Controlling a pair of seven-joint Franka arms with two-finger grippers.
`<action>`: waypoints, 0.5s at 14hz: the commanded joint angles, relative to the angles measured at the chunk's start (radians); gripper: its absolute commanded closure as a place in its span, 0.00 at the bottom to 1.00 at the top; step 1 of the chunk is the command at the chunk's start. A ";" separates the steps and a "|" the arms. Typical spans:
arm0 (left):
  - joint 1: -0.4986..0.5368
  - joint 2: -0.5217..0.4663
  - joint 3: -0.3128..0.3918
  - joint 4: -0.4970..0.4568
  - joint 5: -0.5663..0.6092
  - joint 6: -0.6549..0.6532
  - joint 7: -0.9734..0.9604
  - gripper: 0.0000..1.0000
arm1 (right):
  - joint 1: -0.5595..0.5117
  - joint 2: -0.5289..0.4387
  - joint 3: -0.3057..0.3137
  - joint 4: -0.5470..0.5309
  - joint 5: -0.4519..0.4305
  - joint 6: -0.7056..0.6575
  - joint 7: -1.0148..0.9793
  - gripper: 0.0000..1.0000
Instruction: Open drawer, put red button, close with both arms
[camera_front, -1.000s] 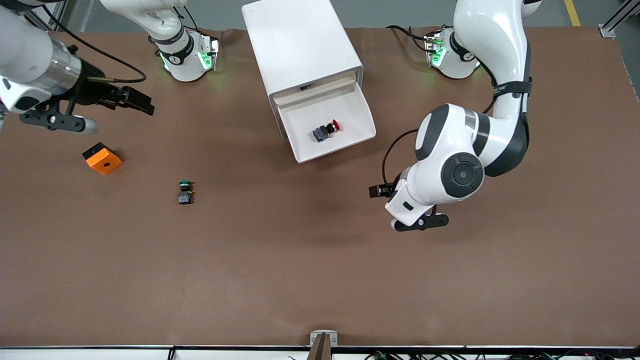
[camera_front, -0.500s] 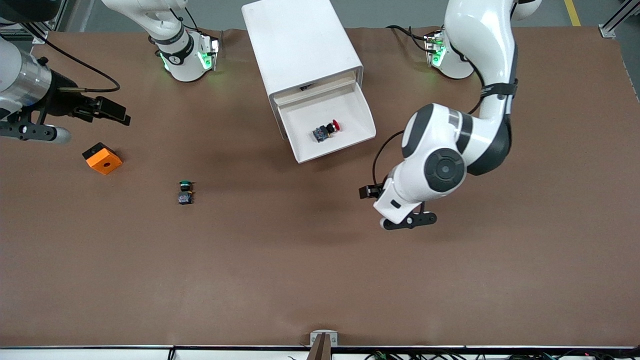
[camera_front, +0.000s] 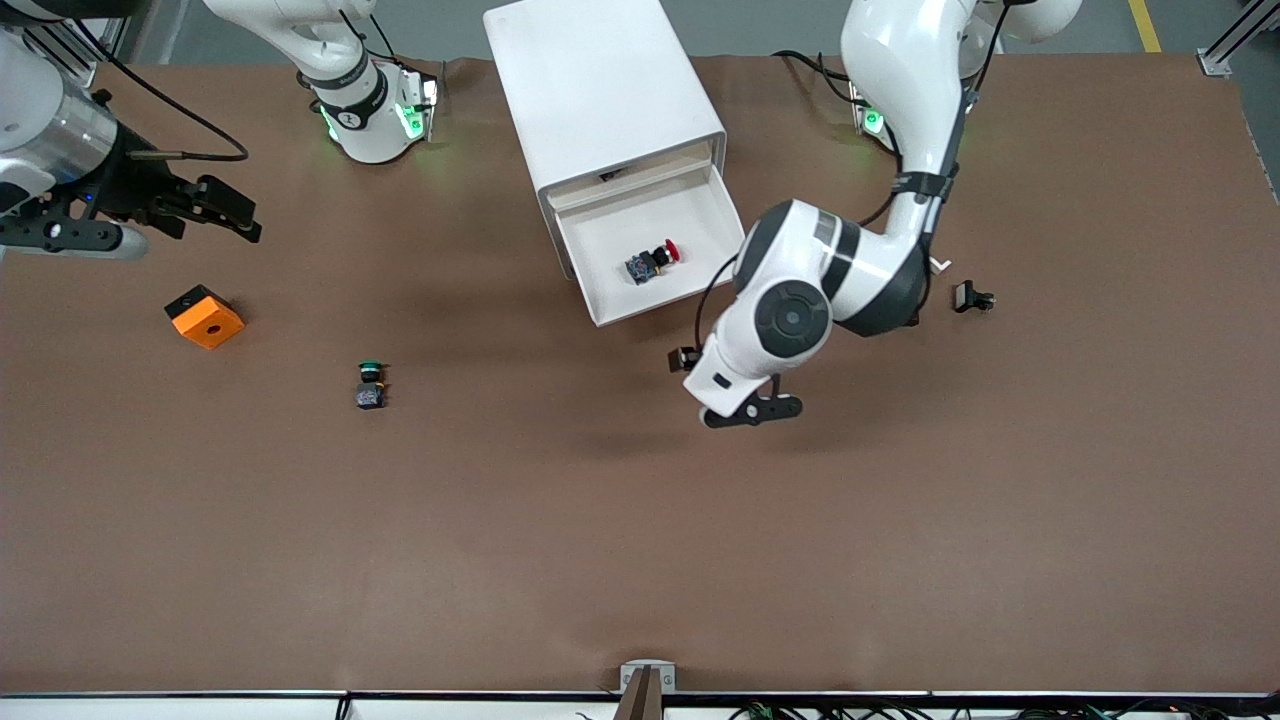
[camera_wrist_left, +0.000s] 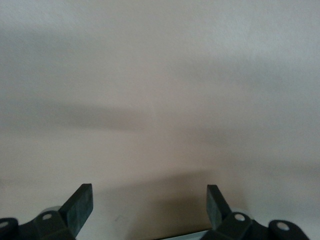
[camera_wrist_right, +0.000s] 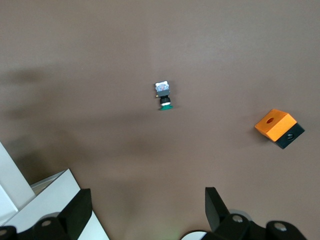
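Front view: The white cabinet stands at the robots' edge of the table, midway between the two bases. Its drawer is pulled out toward the front camera. The red button lies on its side in the drawer, red cap pointing toward the left arm's end of the table. The left arm reaches over the bare table just beside the drawer's open end; the left gripper is mostly hidden under the wrist and hangs well above the table surface, nearer the camera than the drawer. The right gripper hangs over the right arm's end of the table, above the area near the orange block, with nothing between its fingers. The green-capped button lies on its side on the table nearer the camera than the orange block, between that block and the drawer. A small black part lies toward the left arm's end of the table.

Left wrist view: The left gripper has its fingers spread wide, holding nothing, with only plain table surface between them.

Right wrist view: The right gripper is likewise spread wide and empty. The green-capped button and the orange block sit on the table, well apart. A white corner of the cabinet shows at the frame edge.
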 joint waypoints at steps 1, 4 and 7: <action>-0.031 -0.111 -0.001 -0.177 0.010 0.104 -0.001 0.00 | -0.020 -0.016 -0.004 0.033 -0.017 -0.024 -0.028 0.00; -0.108 -0.128 -0.001 -0.280 0.007 0.216 -0.023 0.00 | -0.020 -0.014 -0.003 0.061 -0.042 -0.043 -0.028 0.00; -0.134 -0.165 -0.007 -0.375 0.005 0.270 -0.058 0.00 | -0.017 -0.011 -0.001 0.076 -0.042 -0.044 -0.026 0.00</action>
